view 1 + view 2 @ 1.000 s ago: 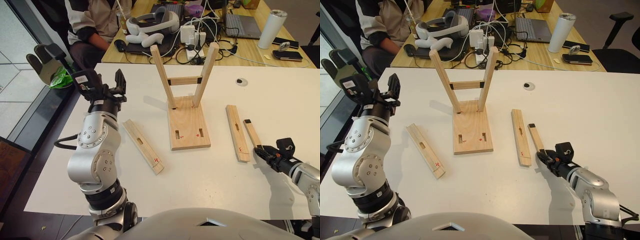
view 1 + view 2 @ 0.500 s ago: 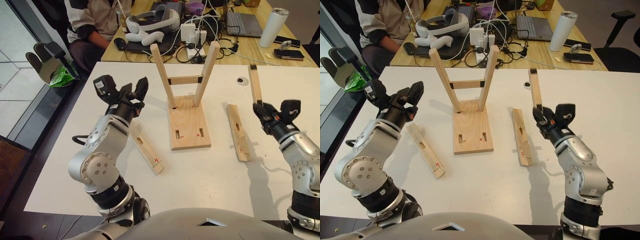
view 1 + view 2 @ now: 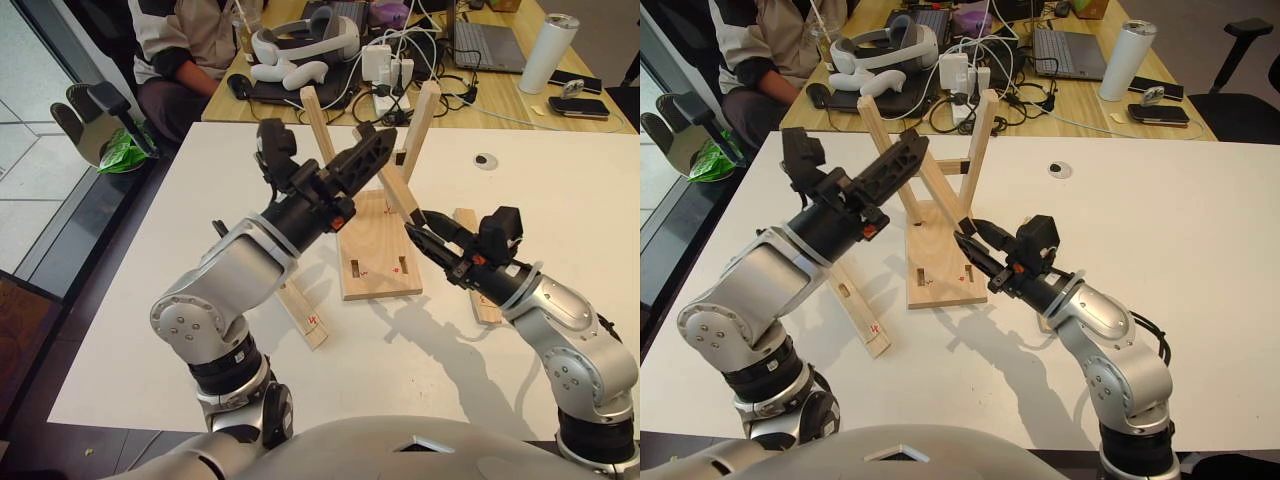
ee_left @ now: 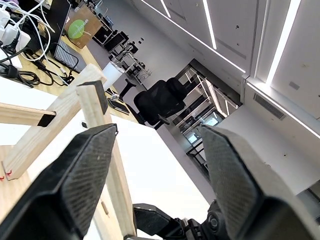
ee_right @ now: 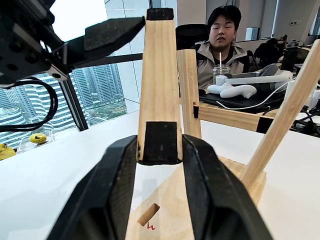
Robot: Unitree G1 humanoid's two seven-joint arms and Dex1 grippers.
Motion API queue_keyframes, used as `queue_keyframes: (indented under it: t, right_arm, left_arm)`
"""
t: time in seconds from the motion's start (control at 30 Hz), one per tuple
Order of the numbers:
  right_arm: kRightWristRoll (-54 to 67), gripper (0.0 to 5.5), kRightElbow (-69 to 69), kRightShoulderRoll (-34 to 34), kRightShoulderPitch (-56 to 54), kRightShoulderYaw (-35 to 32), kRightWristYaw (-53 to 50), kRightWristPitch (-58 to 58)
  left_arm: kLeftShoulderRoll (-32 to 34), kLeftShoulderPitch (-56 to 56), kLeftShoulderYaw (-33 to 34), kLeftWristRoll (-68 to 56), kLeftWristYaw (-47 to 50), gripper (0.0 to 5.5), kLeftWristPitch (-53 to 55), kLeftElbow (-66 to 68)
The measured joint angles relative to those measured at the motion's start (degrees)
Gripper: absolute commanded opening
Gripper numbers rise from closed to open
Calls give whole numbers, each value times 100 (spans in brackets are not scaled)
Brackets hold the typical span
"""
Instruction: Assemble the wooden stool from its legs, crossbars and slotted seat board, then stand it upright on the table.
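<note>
The slotted seat board (image 3: 375,262) lies flat mid-table. Two legs (image 3: 316,125) stand in its far slots, joined by a crossbar (image 3: 368,161). My right gripper (image 3: 422,228) is shut on a second, black-tipped crossbar (image 5: 160,85), which tilts up over the board. My left gripper (image 3: 365,155) hangs open above the board, and one fingertip is near the upper end of that crossbar (image 4: 102,130) without touching it. One loose leg (image 3: 300,308) lies left of the board. Another leg (image 3: 488,308) lies to the right, partly under my right arm.
A small round dark object (image 3: 485,160) sits on the white table (image 3: 560,200) at the far right. Behind the table stands a desk with a headset (image 3: 300,45), cables, a laptop and a tumbler (image 3: 546,55), where a person sits.
My left arm swung from the table's left side to above the seat board. My right gripper carried the crossbar from the right side to the middle and tilted it toward my left gripper.
</note>
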Motion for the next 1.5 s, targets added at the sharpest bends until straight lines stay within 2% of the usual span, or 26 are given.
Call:
queue_keyframes:
  t: [0.23,0.4,1.13,1.27,1.5]
  right_arm:
    - [-271,129,28,33,0,111,-288,-179]
    - [-542,129,191,68,-11,111,-519,-318]
    - [-76,129,-84,19,-111,439,-78,-349]
    - [-33,129,-98,-132,31,541,47,-350]
    - [-154,129,-93,-294,27,565,158,-483]
  left_arm:
    - [801,238,-500,111,49,312,-330,125]
    - [1115,303,-633,15,22,312,-604,127]
    - [1572,366,-1166,-278,166,312,-1296,299]
    - [1575,354,-1138,-354,164,244,-1452,332]
    - [1738,362,-1200,-774,-5,164,-1570,194]
